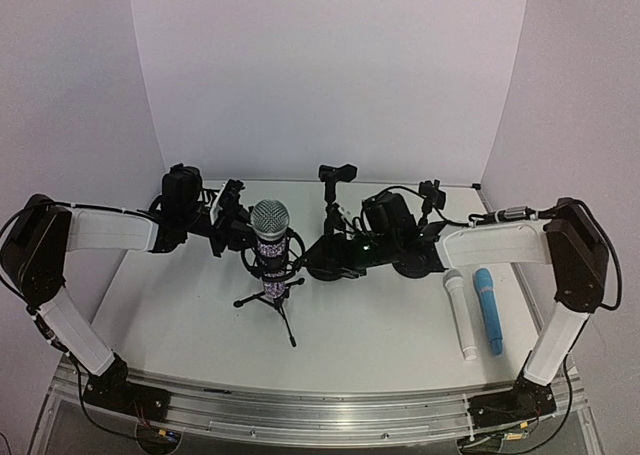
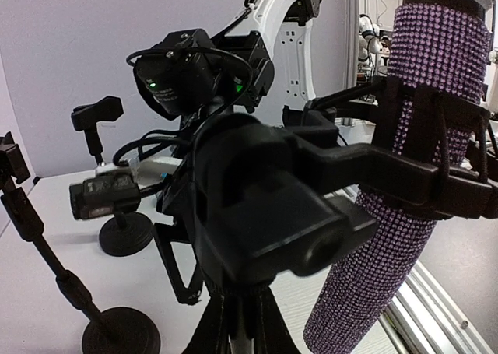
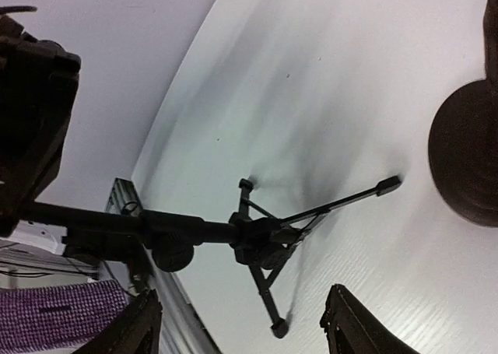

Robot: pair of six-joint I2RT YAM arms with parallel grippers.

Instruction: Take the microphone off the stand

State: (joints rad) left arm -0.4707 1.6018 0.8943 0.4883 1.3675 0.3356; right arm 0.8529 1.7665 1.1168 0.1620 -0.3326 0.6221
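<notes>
Gaping wide with the stand just ahead, the right pincer likely needed to clamp it; the left pincer, microphone beside it, was nearly shut.

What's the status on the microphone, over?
Right gripper open beside black tripod stand. Left gripper nearly closed. Purple rhinestone microphone clipped in stand. Path up looks clear.

White worktop, matte, evenly lit, with soft shadows only. Plain white panels enclose it on three sides: back wall far, left wall, right wall. An aluminium rail runs along the near edge.
</notes>
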